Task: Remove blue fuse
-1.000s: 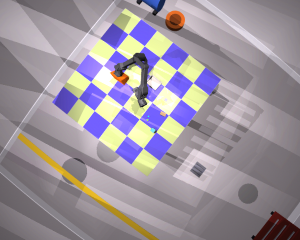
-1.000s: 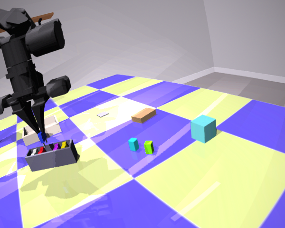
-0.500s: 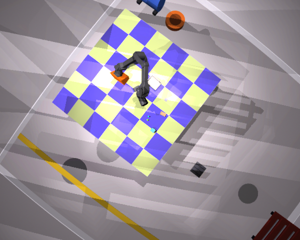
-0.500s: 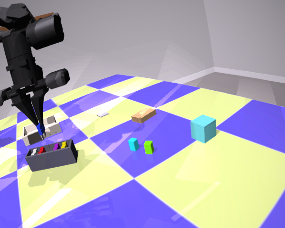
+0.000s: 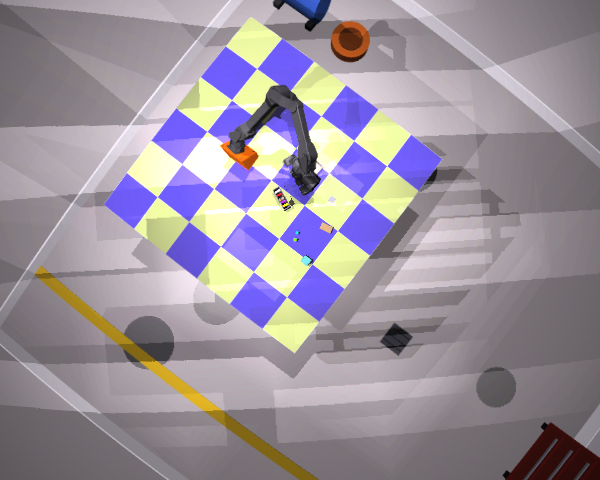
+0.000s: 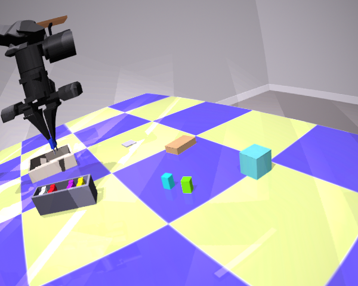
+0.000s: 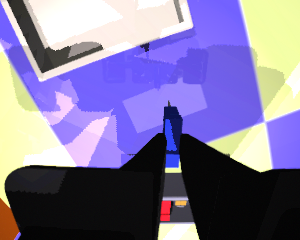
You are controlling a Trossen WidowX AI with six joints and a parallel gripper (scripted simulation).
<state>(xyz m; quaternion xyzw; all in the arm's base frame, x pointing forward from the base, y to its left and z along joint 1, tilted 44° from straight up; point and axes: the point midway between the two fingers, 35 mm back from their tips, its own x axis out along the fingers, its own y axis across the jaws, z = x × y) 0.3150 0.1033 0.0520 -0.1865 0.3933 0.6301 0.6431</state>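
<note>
My gripper (image 6: 52, 143) (image 7: 171, 141) (image 5: 307, 187) is shut on the blue fuse (image 6: 52, 142) (image 7: 172, 129) and holds it upright in the air, clear of the block. In the exterior view the fuse's lower end hangs just above the far wall of the beige open tray (image 6: 51, 171). In the wrist view the tray (image 7: 40, 71) lies ahead at the top, with blue floor under the fuse. The grey fuse block (image 6: 66, 196) (image 5: 281, 198) stands in front of the tray. It holds a white fuse (image 6: 42, 189), a red fuse (image 6: 52, 187) (image 7: 165, 210), a magenta fuse (image 6: 70, 183) and a yellow fuse (image 6: 80, 181).
On the checkered mat lie a small grey plate (image 6: 129, 143), a tan block (image 6: 180, 144) (image 5: 326, 227), a cyan cube (image 6: 255, 160) (image 5: 306, 260), a small cyan block (image 6: 167, 180) and a small green block (image 6: 187, 185). The arm's orange base (image 5: 240, 155) is behind.
</note>
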